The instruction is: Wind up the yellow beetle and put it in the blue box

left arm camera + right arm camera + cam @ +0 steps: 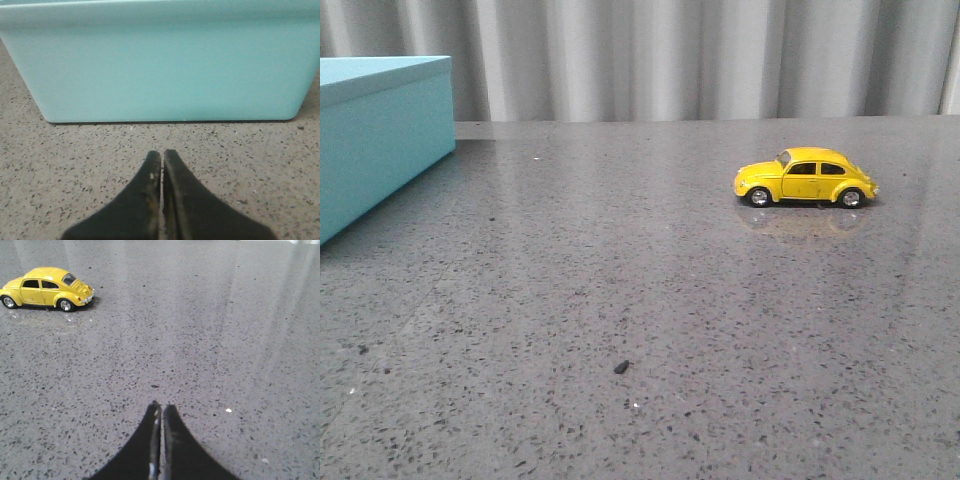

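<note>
Small yellow toy beetle (806,178) sits on the speckled grey table (640,320), well apart from the big turquoise-blue box (380,140) (no lid); left tool (161,157) and right tool (160,410) both closed, empty.

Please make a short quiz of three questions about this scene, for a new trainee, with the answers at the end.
1. True or false: the yellow beetle is already inside the blue box.
2. The beetle stands on: A) its wheels, B) its roof, C) its side.
3. In what state are the left gripper and the right gripper?

Key
1. False: it stands on the grey table, far to the right of the box.
2. A.
3. Both are shut and hold nothing.
</note>
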{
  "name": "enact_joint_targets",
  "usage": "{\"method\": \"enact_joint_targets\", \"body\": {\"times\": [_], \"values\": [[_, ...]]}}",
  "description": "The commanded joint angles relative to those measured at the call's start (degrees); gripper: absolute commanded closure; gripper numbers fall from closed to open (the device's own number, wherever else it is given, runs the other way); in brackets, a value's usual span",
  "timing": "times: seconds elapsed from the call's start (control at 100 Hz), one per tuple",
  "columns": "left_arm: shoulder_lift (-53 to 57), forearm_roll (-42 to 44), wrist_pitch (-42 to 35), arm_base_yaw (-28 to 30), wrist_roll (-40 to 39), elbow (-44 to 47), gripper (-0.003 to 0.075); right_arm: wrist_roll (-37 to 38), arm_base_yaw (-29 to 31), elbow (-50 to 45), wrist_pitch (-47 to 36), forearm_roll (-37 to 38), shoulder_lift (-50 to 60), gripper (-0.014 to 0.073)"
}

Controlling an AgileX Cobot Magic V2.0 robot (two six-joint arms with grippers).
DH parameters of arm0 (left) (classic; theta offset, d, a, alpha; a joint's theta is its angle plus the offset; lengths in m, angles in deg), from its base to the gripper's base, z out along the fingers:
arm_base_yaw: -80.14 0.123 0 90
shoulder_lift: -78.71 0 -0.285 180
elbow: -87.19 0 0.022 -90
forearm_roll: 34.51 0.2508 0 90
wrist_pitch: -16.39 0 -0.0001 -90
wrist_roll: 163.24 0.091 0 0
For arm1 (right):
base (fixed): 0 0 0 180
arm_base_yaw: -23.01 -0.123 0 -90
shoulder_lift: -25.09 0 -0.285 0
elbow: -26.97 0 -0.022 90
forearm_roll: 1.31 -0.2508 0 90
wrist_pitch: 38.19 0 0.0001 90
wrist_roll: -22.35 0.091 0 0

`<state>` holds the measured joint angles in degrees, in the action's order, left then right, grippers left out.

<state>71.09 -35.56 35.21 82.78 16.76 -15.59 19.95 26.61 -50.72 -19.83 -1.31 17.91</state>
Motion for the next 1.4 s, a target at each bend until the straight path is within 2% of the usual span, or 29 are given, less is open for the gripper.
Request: {"method": "enact_joint_targets", "body": {"times": [0.0,0.93,1.39], "values": [[1.85,-0.02,-3.33,0.04,-0.32,1.45,0.0741,-0.75,0.37,-1.28,-1.29,0.72,1.16,0.0636],[1.85,-0.02,-3.33,0.04,-0.32,1.45,0.0741,-0.75,0.37,-1.28,-1.29,0.72,1.16,0.0636],[1.85,-0.02,-6.34,0.04,-0.32,1.45,0.0741,-0.75,0.37,-1.28,-1.29,0.72,1.16,0.0636]]}}
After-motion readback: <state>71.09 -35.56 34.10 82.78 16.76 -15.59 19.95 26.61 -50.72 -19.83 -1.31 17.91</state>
